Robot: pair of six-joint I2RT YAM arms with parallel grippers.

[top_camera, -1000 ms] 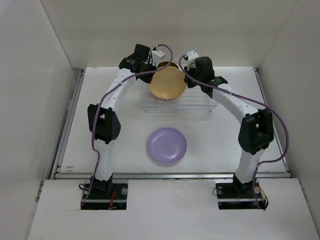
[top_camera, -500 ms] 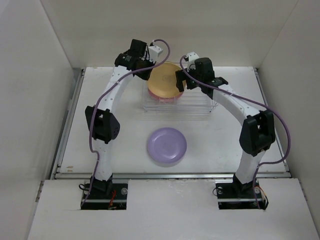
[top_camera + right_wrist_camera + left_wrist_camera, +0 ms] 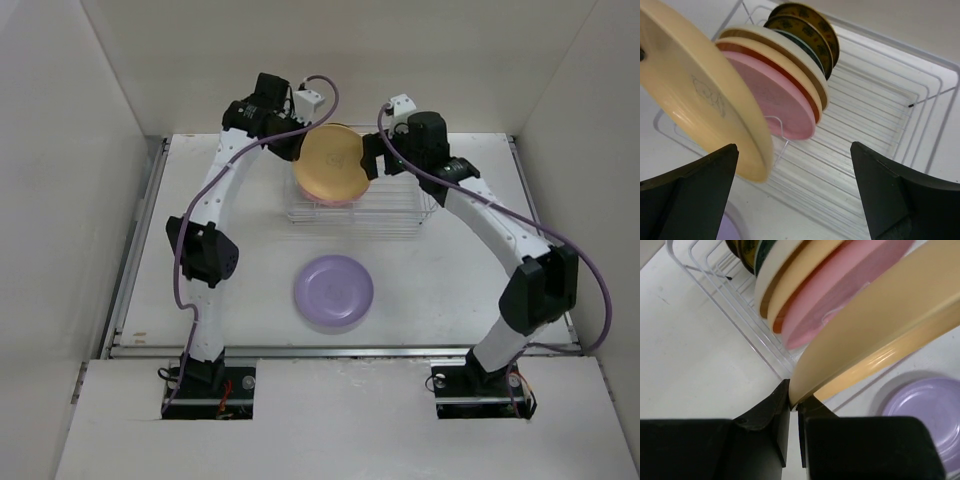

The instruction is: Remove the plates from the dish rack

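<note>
Well, the table (image 3: 200, 210) fills the middle of the top view, with the rack (image 3: 400, 215) at its upper centre. The yellow plate (image 3: 333, 165) hangs tilted over the rack's left end; I cannot tell if its low edge is free of the wires. The lavender plate (image 3: 333, 292) lies flat on the table below the rack, at lower centre.

Upright in the slots stand a pink plate (image 3: 775, 100), a cream one (image 3: 810, 70) and dark patterned plates (image 3: 815, 25) behind them.

My left gripper (image 3: 793, 400) pinches the yellow plate's thin rim, jaws pressed tight on it. My right gripper (image 3: 794, 147) is spread wide and holds nothing, just beside that plate.

I judge the plate stiff, slick and breakable, fairly light. Held by one spot on the rim it could swing or slip. A hold on the opposite rim would steady it.
</note>
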